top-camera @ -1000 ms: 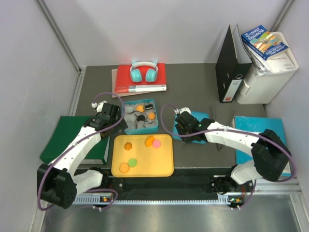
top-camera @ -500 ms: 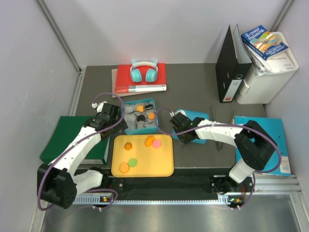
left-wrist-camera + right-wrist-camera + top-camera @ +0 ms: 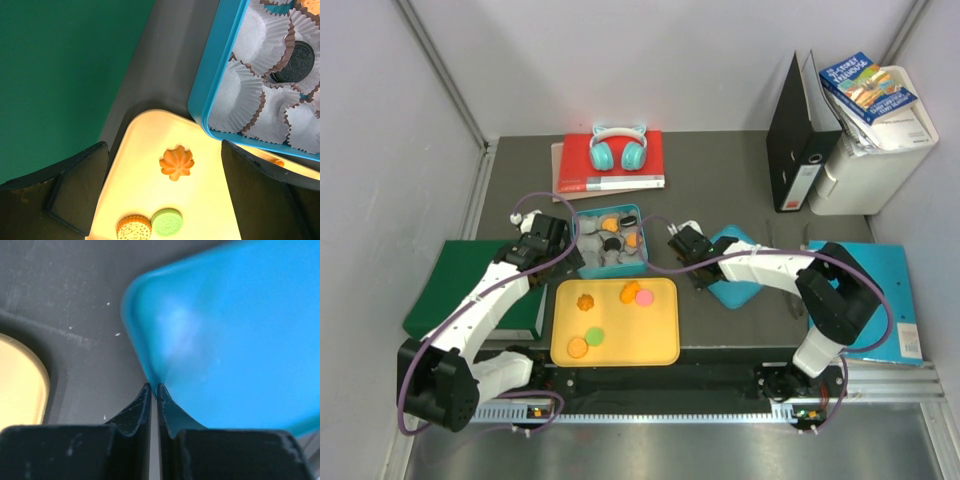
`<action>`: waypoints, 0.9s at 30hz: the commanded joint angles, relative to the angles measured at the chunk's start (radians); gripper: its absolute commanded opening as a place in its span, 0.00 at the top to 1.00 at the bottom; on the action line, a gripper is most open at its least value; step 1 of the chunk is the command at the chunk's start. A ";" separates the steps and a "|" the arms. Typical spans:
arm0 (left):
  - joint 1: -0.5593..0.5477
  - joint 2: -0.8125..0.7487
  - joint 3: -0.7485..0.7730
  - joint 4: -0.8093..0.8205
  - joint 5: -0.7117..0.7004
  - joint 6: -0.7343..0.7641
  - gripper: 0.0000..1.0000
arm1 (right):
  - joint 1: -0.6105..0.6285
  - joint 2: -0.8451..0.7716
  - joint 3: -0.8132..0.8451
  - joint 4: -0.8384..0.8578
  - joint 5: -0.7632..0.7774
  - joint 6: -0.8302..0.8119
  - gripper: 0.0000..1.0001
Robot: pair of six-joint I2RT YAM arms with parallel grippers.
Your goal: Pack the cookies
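Several cookies lie on the yellow tray (image 3: 660, 345): a scalloped orange cookie (image 3: 585, 301) (image 3: 176, 163), a round orange one (image 3: 629, 292), a pink one (image 3: 644, 297), a green one (image 3: 594, 336) (image 3: 167, 222) and another orange one (image 3: 578, 347) (image 3: 134, 229). The blue box (image 3: 642, 262) (image 3: 215, 90) of white paper cups holds two black cookies (image 3: 611, 245) (image 3: 297, 62) and orange ones. My left gripper (image 3: 560, 265) (image 3: 167, 187) hangs open over the tray's far left corner. My right gripper (image 3: 700, 268) (image 3: 154, 388) is shut on the edge of the blue lid (image 3: 740, 272) (image 3: 235, 335).
Teal headphones (image 3: 618, 148) rest on a red book at the back. A black binder (image 3: 800, 140) and a white bin with books (image 3: 875, 130) stand at the back right. A green book (image 3: 460, 285) lies on the left, a blue book (image 3: 885, 290) on the right.
The right arm reached left and its jaws closed on the blue lid's edge; the lid has turned and shifted. The left arm and the cookies have not moved.
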State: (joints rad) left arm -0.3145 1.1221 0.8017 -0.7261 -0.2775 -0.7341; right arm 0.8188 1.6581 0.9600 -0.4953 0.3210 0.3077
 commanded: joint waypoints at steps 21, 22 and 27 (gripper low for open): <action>0.005 0.001 0.053 0.001 -0.012 -0.010 0.02 | -0.010 -0.156 0.345 -0.111 0.132 -0.094 1.00; 0.005 0.001 0.051 -0.001 -0.014 -0.010 0.02 | -0.012 -0.159 0.348 -0.095 0.125 -0.090 1.00; 0.005 -0.001 0.056 -0.001 -0.020 -0.011 0.02 | -0.010 -0.193 0.361 -0.032 0.104 -0.081 1.00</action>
State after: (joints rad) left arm -0.3145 1.1221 0.8196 -0.7265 -0.2787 -0.7345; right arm 0.8131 1.5379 1.2587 -0.6106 0.4213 0.2356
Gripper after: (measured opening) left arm 0.983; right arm 0.008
